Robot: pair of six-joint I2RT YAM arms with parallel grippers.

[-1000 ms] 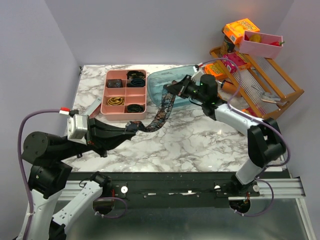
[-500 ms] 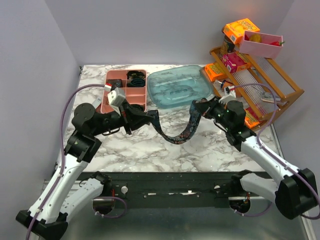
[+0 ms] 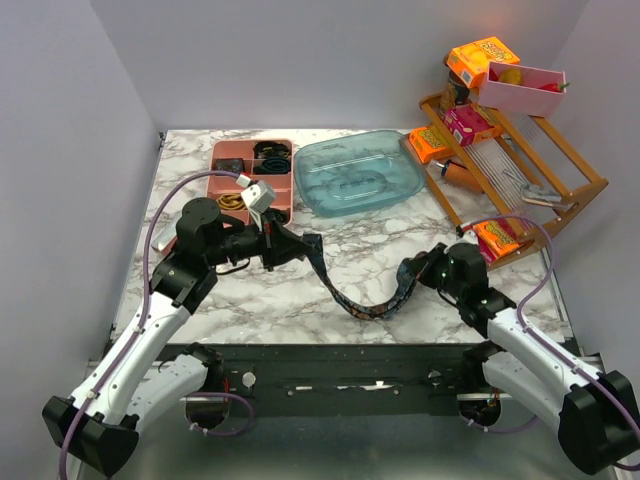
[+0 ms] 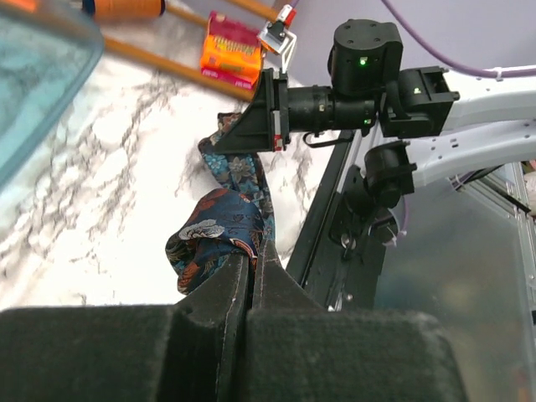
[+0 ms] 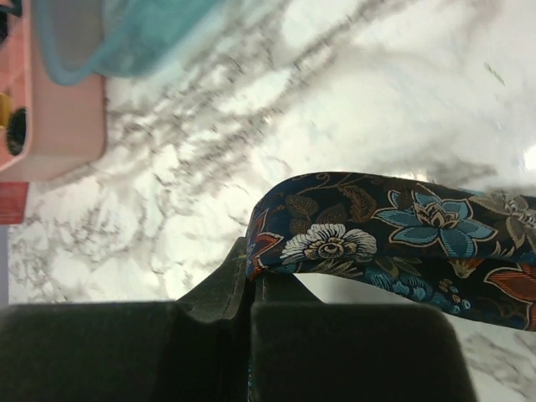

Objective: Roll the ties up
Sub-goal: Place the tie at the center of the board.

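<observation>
Above the worktop (image 3: 400,230) we pinch the tie (image 3: 360,305) endwise, left hand (image 3: 303,243) (nine o'clock), right hand (image 3: 408,271) at three, likely to spread it.

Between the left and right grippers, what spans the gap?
The floral tie, pinched at its ends by the left gripper and right gripper, sags between them above the bare marble table. The top view shows it best.
</observation>
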